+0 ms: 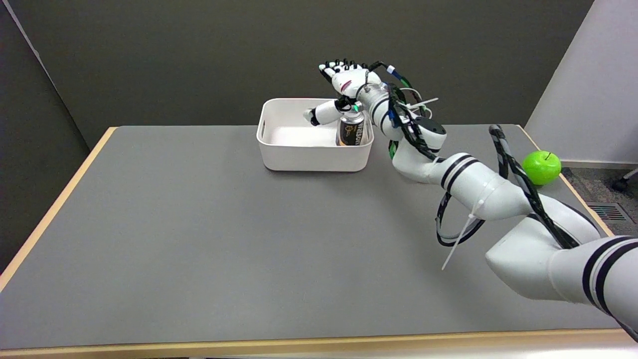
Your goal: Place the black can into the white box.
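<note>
Black can upright in the white box, hand spread above it.

The black metal drink can (351, 130) stands in the right end of the white rectangular plastic box (314, 154) on the grey tabletop (199, 224); the right hand (344, 92) hovers over it, fingers apart, holding nothing I can see.
</note>
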You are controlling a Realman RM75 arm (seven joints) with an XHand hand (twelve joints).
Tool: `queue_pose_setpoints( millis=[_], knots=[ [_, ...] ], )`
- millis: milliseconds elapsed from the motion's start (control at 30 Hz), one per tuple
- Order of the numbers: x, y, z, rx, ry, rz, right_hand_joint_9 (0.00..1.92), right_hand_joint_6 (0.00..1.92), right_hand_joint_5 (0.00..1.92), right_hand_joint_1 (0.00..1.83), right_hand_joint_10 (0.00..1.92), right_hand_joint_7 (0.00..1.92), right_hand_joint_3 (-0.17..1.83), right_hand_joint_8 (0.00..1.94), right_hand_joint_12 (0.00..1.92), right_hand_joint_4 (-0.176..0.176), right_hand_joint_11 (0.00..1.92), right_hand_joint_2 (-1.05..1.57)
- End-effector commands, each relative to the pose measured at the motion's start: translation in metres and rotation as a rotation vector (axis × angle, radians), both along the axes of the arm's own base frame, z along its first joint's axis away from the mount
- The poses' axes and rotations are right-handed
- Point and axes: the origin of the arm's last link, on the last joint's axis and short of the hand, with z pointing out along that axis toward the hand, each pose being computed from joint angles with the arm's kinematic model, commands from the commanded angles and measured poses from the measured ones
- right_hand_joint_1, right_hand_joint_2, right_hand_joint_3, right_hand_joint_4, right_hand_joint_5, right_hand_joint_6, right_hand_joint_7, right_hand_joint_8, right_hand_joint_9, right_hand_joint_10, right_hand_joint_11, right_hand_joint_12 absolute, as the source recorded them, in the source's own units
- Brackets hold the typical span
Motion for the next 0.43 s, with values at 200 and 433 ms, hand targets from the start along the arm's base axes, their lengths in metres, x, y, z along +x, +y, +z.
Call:
queue_pose_setpoints(
  millis=[200,433],
  knots=[
    [-0.038,0.107,0.116,-0.051,-0.979,0.217,0.43,0.74,0.24,0.37,0.95,0.45,0.96,0.6,1.26,-0.049,0.02,0.86],
    [-0.089,0.152,0.15,0.012,-1.393,0.417,0.46,0.86,0.3,0.45,0.98,0.51,0.95,0.61,1.3,-0.025,0.09,0.84]
  ],
)
